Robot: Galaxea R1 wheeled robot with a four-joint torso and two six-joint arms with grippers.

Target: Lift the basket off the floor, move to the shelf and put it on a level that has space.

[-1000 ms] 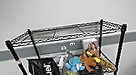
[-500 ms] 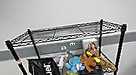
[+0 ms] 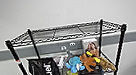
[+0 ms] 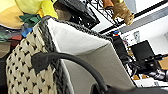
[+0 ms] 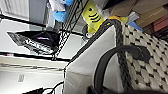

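The basket (image 4: 20, 72), cream weave with a dark rim and white lining, hangs close in both wrist views. Its black loop handle (image 4: 75, 60) arches into my left gripper (image 4: 100, 88). The basket's other side (image 5: 150, 65) has a second handle (image 5: 112, 53) running into my right gripper (image 5: 97, 90). Both grippers look shut on the handles. The shelf (image 3: 16, 59), a black wire rack, stands straight ahead against the wall. Its top level (image 3: 66, 32) is a bare wire grid with short post stubs at the corners. Toys on the shelf sit right beside the basket in the wrist views.
The tier under the top one holds a black Huel bag (image 3: 44, 70), a blue soft toy (image 3: 73, 64), a brown soft toy (image 3: 89, 61) and a picture box (image 3: 91, 46). A grey wall (image 3: 62, 6) with a darker band runs behind the rack.
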